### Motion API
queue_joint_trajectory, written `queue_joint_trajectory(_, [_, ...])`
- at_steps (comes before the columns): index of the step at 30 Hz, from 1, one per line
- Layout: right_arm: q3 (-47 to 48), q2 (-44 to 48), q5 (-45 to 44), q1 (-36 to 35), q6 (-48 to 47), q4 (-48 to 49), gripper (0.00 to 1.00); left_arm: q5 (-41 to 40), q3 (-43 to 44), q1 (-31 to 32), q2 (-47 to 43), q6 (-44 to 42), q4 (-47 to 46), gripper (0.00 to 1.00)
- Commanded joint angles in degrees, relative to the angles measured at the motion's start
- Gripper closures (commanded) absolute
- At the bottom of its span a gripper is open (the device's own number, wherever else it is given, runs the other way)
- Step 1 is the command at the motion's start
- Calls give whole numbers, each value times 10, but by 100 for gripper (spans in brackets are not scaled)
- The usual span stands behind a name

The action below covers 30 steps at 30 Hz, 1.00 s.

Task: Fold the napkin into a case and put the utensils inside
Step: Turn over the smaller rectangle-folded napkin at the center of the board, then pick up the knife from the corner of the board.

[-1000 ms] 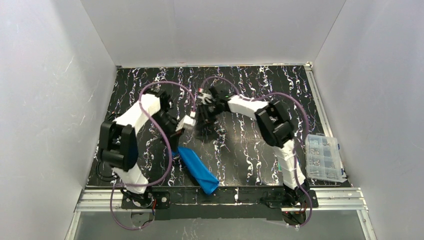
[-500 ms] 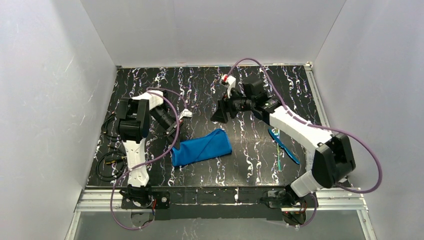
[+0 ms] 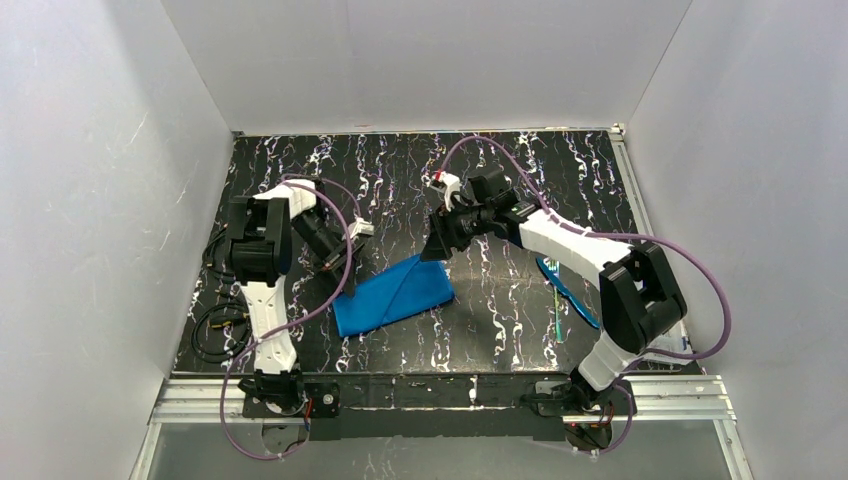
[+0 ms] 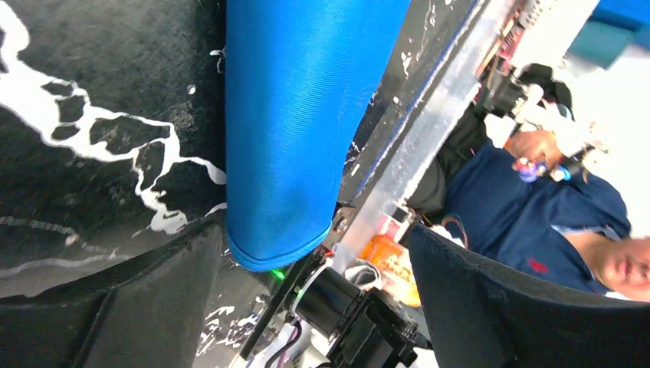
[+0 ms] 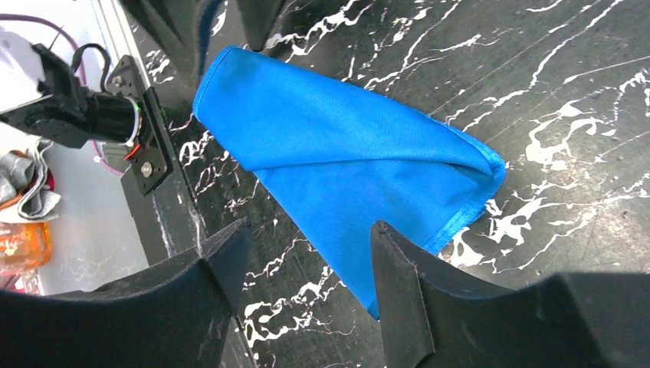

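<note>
The left gripper (image 3: 342, 262) stands released at the near-left end of the folded napkin (image 3: 395, 297). The napkin lies flat on the marbled table (image 3: 520, 170), its long axis running near-left to far-right. The right gripper (image 3: 438, 245) hangs over its far corner, with the utensils (image 3: 566, 290) well apart to the right.

Left wrist view: the fingers (image 4: 153, 299) are spread wide and the cloth's end lies between them, ungripped.

Right wrist view: the jaws are parted above the napkin (image 5: 345, 153) and hold nothing.

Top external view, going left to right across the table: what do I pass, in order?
left arm → napkin → utensils
</note>
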<state>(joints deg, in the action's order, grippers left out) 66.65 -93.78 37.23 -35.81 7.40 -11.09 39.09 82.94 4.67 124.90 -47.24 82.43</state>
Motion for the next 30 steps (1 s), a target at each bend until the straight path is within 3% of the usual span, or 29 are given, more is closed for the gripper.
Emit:
queue_joint_trajectory(1, [38, -20, -36, 2, 7, -27, 32, -43, 12, 0, -79, 26, -30, 7])
queue_joint_trajectory(5, [38, -12, -95, 25, 39, -45, 29, -93, 44, -8, -111, 51, -50, 2])
queue_joint_trajectory(10, [29, 10, -188, 104, 103, -79, 26, -182, 128, -9, -154, 90, -63, 2])
queue_joint_trajectory(14, [32, 29, -305, 144, 117, -158, 30, -266, 191, -9, -201, 124, -94, 2])
queue_joint_trajectory(17, [22, 39, -363, 168, 123, -211, 35, -366, 186, -10, -237, 188, -174, 2])
queue_joint_trajectory(21, [-11, 49, -425, 223, 139, -261, 47, -425, 198, -22, -242, 238, -199, 2])
queue_joint_trajectory(24, [-41, 54, -442, 258, 141, -283, 57, -394, 178, -24, -254, 239, -197, 2])
queue_joint_trajectory(26, [-51, 56, -463, 262, 138, -295, 59, -351, 161, -23, -265, 244, -193, 2])
queue_joint_trajectory(30, [-64, 53, -476, 264, 126, -305, 47, -297, 144, -23, -284, 256, -188, 2])
